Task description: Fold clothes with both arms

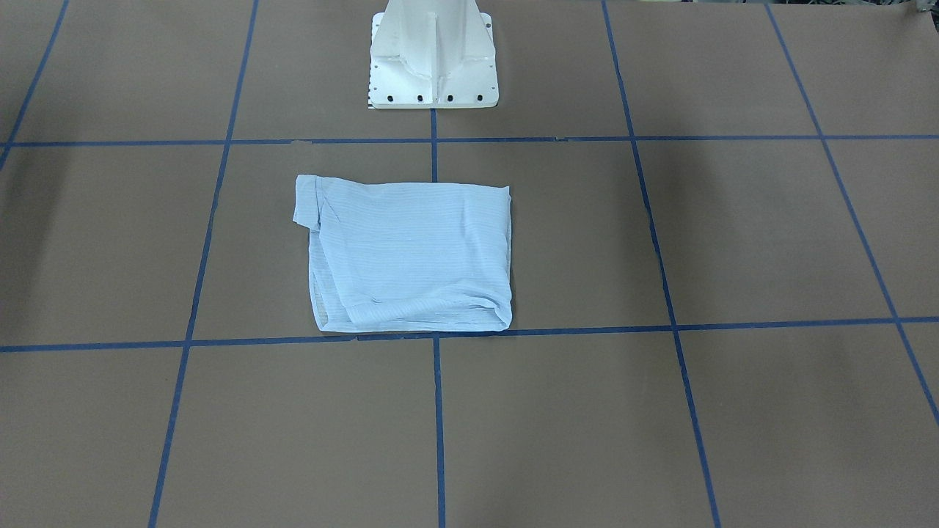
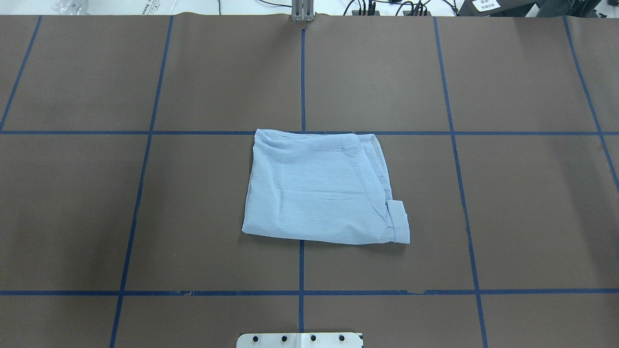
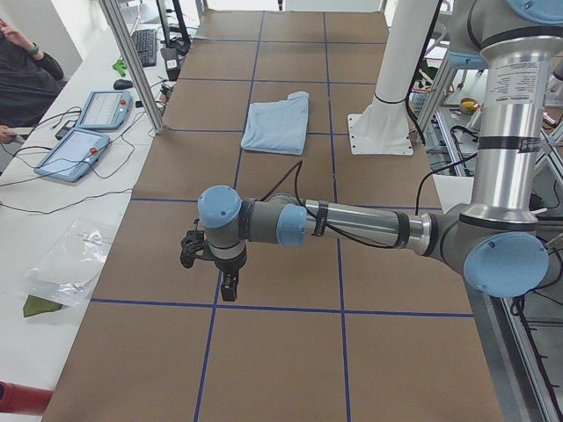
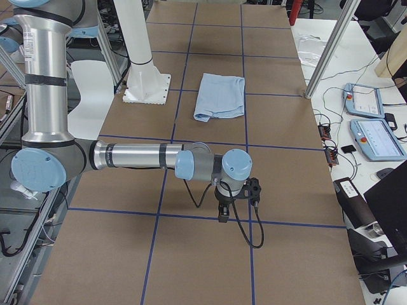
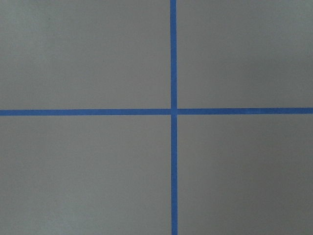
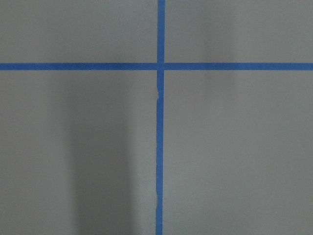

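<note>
The clothes, a pale-blue striped shirt (image 1: 411, 257) (image 2: 321, 188), lie folded into a flat rectangle on the brown table's middle, in front of the pedestal. A cuff corner sticks out at one near corner (image 2: 399, 212). No arm reaches the shirt. In the exterior left view the left gripper (image 3: 229, 286) hangs pointing down over a blue tape line, far from the shirt (image 3: 277, 123); I cannot tell if it is open or shut. In the exterior right view the right gripper (image 4: 223, 213) hangs likewise, far from the shirt (image 4: 220, 96), state not readable. Both wrist views show only table and tape.
The white pedestal base (image 1: 433, 66) (image 2: 300, 340) stands at the robot's side of the table. Blue tape lines (image 5: 172, 111) divide the brown surface into squares. Teach pendants (image 3: 75, 154) (image 4: 375, 136) and cables lie on the white side bench, where a person (image 3: 26, 70) sits.
</note>
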